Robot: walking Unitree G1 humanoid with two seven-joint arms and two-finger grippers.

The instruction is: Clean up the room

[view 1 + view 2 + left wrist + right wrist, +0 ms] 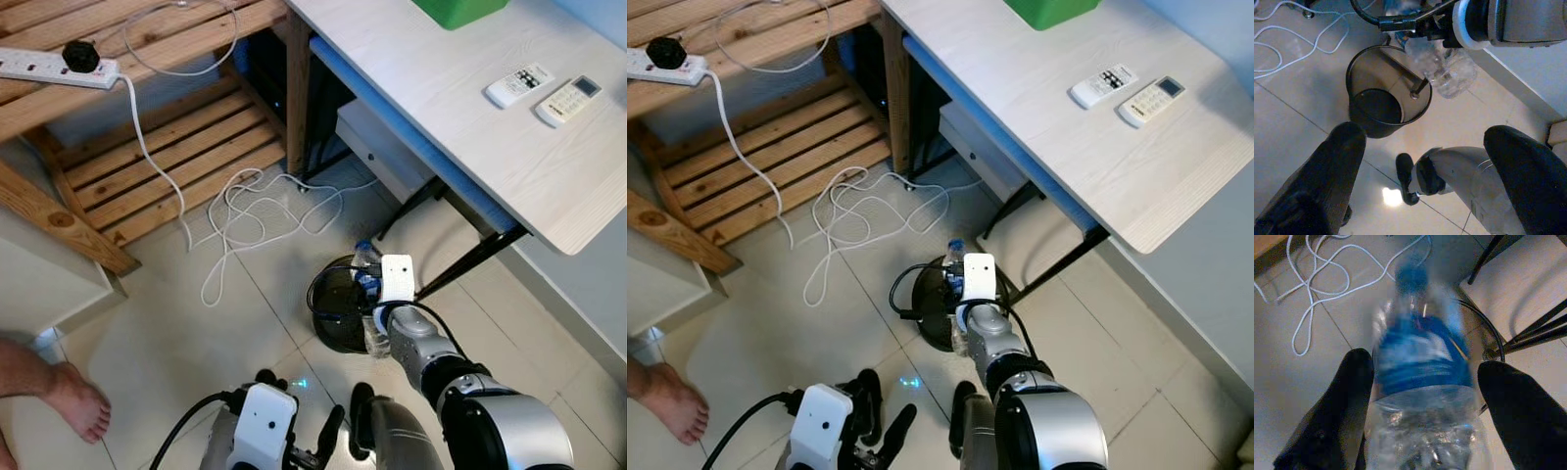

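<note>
1. The right gripper (1420, 396) is holding a clear plastic bottle (1422, 382) at the rim of a black mesh wastebasket (1381, 105) that is standing on the tiled floor (196, 333) beside the leg of a pale wooden surface (470, 108).
2. Its two black fingers (1347, 396) are spread to either side of the bottle's body; the right one looks slightly apart from the plastic, so I cannot tell whether they are pinching it or letting go.
3. The left gripper (1420, 161) is hanging well above the floor with its fingers spread and gripping nothing.
4. The risk I am judging: in the left wrist view the bottle is hanging partly over the rim instead of squarely over the opening, so a release here could bounce it off the edge onto the tiles.
5. A light basket may also tip if the bottle or the arm knocks its wall.
6. The bottle is looking transparent and crumpled low down, with a blue label band and a blue cap; its upper part is blurred in the right wrist view.
7. A white cable (245, 220) is lying in loops on the floor near the basket, and two remote controls (549, 90) are lying on the surface.
</note>
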